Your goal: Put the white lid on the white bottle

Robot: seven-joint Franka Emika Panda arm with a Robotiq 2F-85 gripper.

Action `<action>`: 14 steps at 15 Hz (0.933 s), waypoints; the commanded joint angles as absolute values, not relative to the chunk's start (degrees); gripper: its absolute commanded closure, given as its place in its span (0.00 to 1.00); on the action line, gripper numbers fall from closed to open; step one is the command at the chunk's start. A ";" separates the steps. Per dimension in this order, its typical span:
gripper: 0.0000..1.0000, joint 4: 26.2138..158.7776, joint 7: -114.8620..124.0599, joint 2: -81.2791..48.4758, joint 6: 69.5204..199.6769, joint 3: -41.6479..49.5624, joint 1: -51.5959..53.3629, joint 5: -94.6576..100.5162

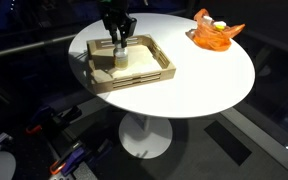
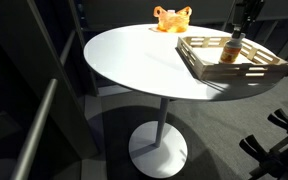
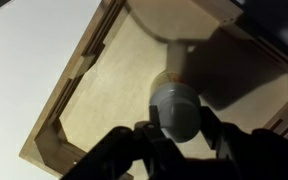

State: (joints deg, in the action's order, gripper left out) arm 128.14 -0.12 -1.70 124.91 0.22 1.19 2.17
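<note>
Gripper (image 3: 181, 130) fingers flank the white bottle (image 3: 174, 108); whether they pinch it I cannot tell. Round table (image 1: 214, 85) carries the wooden tray (image 1: 162, 72), bottle standing at its 11 o'clock. White lid not separately visible; likely the capping step, needing a straight downward press

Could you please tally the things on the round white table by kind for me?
Wooden tray: 1
White bottle: 1, standing inside the tray
Orange thing: 1, near the table's edge, apart from the tray
Total: 3
</note>
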 commanded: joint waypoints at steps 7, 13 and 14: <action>0.81 127.85 -0.86 -2.48 124.72 0.16 0.72 2.02; 0.81 127.40 1.77 -2.54 122.27 0.38 0.55 1.63; 0.81 127.28 2.82 -2.54 121.69 0.44 0.47 1.58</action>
